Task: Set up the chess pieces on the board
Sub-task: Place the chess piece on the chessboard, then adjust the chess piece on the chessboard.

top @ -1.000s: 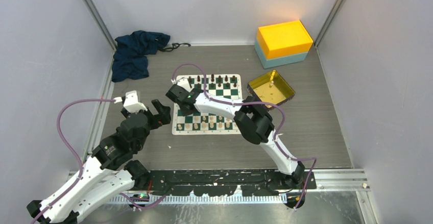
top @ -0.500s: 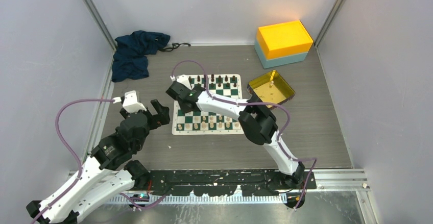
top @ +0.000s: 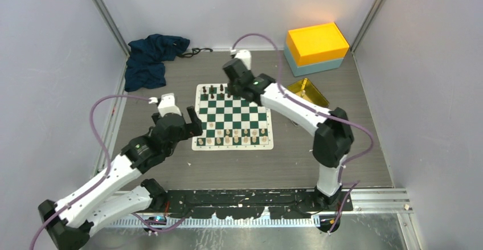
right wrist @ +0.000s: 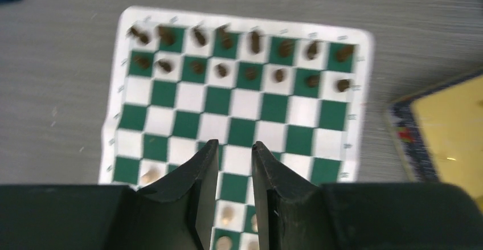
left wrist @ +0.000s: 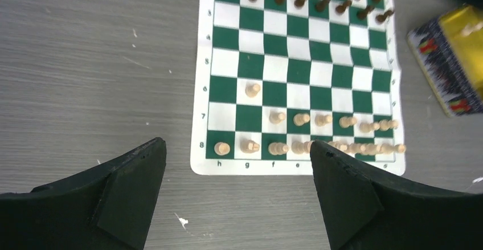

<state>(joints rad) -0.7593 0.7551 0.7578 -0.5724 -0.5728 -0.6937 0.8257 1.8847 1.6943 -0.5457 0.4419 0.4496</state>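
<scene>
The board (top: 233, 113) lies flat at mid-table, also shown in the left wrist view (left wrist: 296, 68) and the right wrist view (right wrist: 245, 102). Cream chess pieces (top: 233, 139) fill its nearest row and all but the two left squares of the next, and one cream pawn (left wrist: 252, 89) stands one row ahead. Black pieces (right wrist: 239, 39) line the far rows. My left gripper (top: 191, 125) hangs wide open and empty (left wrist: 239, 144) off the board's near left corner. My right gripper (top: 232, 74) is raised above the board, its fingers a narrow gap apart with nothing between them (right wrist: 234, 143).
A gold tray (top: 310, 93) sits right of the board, partly under my right arm, with one cream piece (left wrist: 471, 29) in it. A yellow box on a blue one (top: 316, 44) stands at the back right. A dark blue cloth (top: 154, 56) lies back left.
My right arm has risen from the board's left side and swung towards its far edge. My left arm has moved right, closer to the board's near left corner.
</scene>
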